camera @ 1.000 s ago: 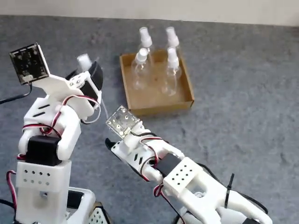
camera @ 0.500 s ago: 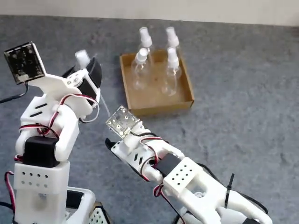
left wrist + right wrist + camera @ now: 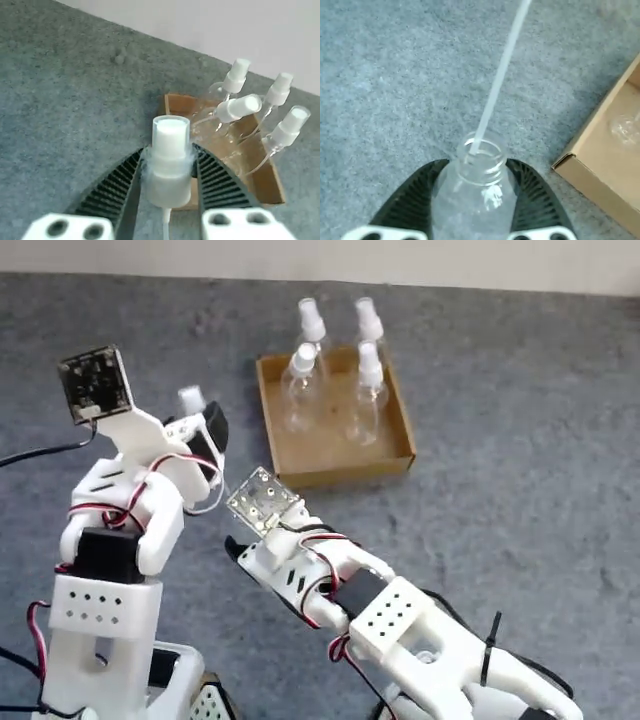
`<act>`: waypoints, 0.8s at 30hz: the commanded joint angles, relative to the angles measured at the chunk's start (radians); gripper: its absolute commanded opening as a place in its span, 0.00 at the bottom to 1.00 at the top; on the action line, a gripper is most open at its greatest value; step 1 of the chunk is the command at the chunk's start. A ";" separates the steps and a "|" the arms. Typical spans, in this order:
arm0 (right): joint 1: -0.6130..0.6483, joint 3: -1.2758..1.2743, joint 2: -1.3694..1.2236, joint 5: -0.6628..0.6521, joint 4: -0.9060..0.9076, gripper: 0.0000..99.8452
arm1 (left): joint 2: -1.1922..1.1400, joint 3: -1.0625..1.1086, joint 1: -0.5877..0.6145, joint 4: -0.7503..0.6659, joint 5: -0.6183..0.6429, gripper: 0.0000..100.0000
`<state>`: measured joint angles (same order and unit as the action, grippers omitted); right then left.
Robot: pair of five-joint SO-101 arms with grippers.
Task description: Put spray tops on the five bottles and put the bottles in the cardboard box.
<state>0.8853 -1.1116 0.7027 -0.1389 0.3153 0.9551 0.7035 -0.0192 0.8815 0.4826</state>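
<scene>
Spray top (image 3: 170,145) is pinched at its collar between the ribbed fingers of my left claw (image 3: 170,159), which is closed snugly on it. That grip leaves the long thin tube (image 3: 500,70) hanging free below. My right claw (image 3: 476,169) is clamped round the shoulders of the one uncapped bottle (image 3: 472,197), just under the neck, so the mouth is bare and steady for threading. The tube's tip sits just inside that mouth, entering at a slant.

Seen from above, the cardboard box (image 3: 340,472) lies at about twelve o'clock on the table. The held bottle is just off its corner at seven o'clock, and my left claw is out at ten o'clock. Four capped bottles (image 3: 300,390) stand in the box, tops pointing up.

I judge this the final capping. The top should be brought more upright before pressing down, or the tube may bow.
</scene>
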 commanded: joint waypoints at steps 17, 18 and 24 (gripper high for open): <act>-0.064 0.016 0.102 0.117 -0.168 0.00 | 0.211 0.070 -0.134 0.195 -0.169 0.02; -0.064 0.016 0.102 0.117 -0.171 0.00 | 0.229 0.096 -0.134 0.189 -0.170 0.02; -0.061 0.016 0.104 0.117 -0.176 0.00 | 0.274 0.166 -0.159 0.189 -0.244 0.04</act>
<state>0.8516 -1.1132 0.7580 -0.0376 0.1803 1.2190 0.8462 -0.1435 1.0625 0.2708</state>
